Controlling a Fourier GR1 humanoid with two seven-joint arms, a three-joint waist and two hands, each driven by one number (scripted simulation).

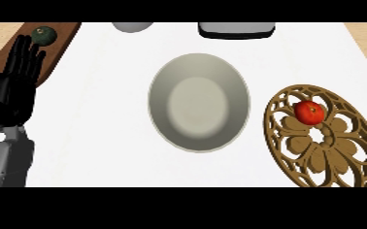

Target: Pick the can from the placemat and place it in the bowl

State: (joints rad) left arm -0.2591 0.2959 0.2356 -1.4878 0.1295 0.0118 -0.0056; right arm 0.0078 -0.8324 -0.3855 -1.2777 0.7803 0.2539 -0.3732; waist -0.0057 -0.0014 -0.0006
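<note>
Desk (108, 140): you see a plain white, smooth top that carries everything here.
Progress: you can judge the task as not begun; nothing is lifted and the whole pick and place is left.
Bowl (199, 102): you have a wide, pale grey-green bowl, smooth and matte, at the middle of the desk, with nothing in it.
Placemat (315, 138): you find a round wooden trivet-like mat of cut-out petal shapes at the right, partly past the view's edge.
Left hand (20, 82): you see it black, resting at the left edge, fingers straight and spread apart, holding nothing.
Right hand: you cannot see it in this view.
Can (309, 112): what sits on the placemat looks to you like a small, round, glossy red thing, closer to a tomato than a can; it is well apart from the bowl.
</note>
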